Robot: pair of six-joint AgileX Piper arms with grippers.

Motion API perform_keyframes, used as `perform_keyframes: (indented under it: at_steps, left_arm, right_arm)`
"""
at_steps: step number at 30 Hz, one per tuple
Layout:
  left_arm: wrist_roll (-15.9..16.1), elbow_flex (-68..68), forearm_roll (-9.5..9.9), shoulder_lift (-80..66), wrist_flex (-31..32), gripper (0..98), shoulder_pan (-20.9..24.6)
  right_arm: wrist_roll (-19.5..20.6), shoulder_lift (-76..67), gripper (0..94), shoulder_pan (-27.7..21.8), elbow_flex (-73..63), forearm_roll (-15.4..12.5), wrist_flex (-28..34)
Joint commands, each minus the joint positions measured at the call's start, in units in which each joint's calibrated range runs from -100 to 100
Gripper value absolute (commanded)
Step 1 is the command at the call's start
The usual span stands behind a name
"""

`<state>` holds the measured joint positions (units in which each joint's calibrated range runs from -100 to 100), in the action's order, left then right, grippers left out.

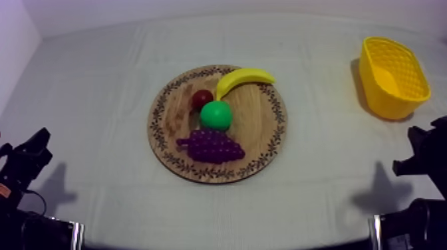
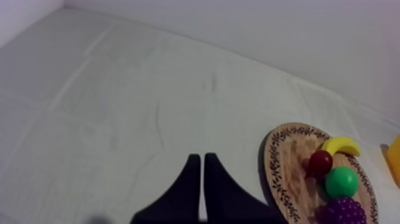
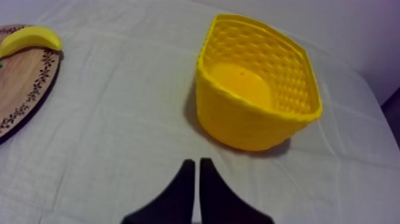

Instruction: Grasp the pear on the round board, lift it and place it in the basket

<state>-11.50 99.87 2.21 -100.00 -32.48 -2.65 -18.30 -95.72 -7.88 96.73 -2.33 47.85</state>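
Note:
A green pear (image 1: 216, 115) lies in the middle of the round wooden board (image 1: 266, 143), between a small red fruit (image 1: 202, 99), a banana (image 1: 243, 78) and a bunch of purple grapes (image 1: 211, 146). The yellow basket (image 1: 392, 77) stands empty at the far right. My left gripper (image 1: 30, 156) rests low at the left, shut on nothing; its fingers (image 2: 200, 173) lie together beside the board (image 2: 286, 167) with the pear (image 2: 341, 182) on it. My right gripper (image 1: 419, 156) rests low at the right, its fingers (image 3: 195, 174) shut in a wedge in front of the basket (image 3: 256, 89).
Grey-white cloth covers the table, with open room on both sides of the board and between the board and the basket. A wall runs along the far edge. The board's edge (image 3: 24, 95) and the banana (image 3: 30, 39) lie to the side of the basket.

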Motion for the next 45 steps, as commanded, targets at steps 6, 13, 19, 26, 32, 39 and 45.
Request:
perform_keyframes:
  at_steps: [6,13,19,26,32,39,45]
  left_arm:
    - [0.00,0.02,0.02,0.00,-0.01,0.1,0.01]
    - [0.00,0.02,0.02,0.00,-0.01,0.1,0.01]
    - [0.00,0.02,0.02,0.00,-0.01,0.1,0.01]
    - [0.00,0.02,0.02,0.00,-0.01,0.1,0.01]
    - [0.00,0.02,0.02,0.00,-0.01,0.1,0.01]
    - [0.00,0.02,0.02,0.00,-0.01,0.1,0.01]
    - [0.00,0.02,0.02,0.00,-0.01,0.1,0.01]
  right_arm:
    - [0.01,-0.04,0.5,0.00,0.05,0.01,-0.02]
    - [0.01,-0.04,0.5,0.00,0.05,0.01,-0.02]
    - [0.01,-0.04,0.5,0.00,0.05,0.01,-0.02]
    - [1.45,-0.04,0.5,0.00,0.21,0.26,-0.68]
    - [3.98,-0.04,0.4,0.00,0.99,1.02,-2.69]
    - [8.83,-0.04,0.4,0.05,1.25,2.65,-3.22]
    - [11.24,-0.04,0.5,1.30,-2.59,4.68,-2.11]
